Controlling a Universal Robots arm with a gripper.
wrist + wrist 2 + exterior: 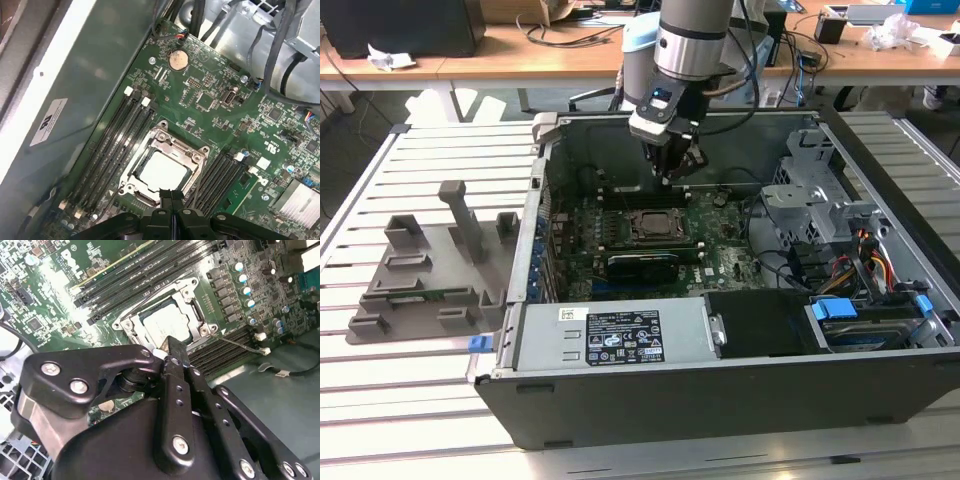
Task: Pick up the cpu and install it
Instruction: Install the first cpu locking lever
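Slatted metal table (410, 150) fills the exterior view, with an open computer case (720, 400) across its middle and right and a grey holder tray (420, 280) at lower left. Inside the case lies the green motherboard (720, 250). The gripper (672, 172) hangs at upper centre above the socket (655, 212), fingers pressed together with nothing between them. The cpu (162, 172) (167, 322) lies flat inside the socket frame, just beyond the fingertips in both wrist views. To my eye, doing this well means a vertical, light touch, so the chip sits level and no corner rides onto the frame.
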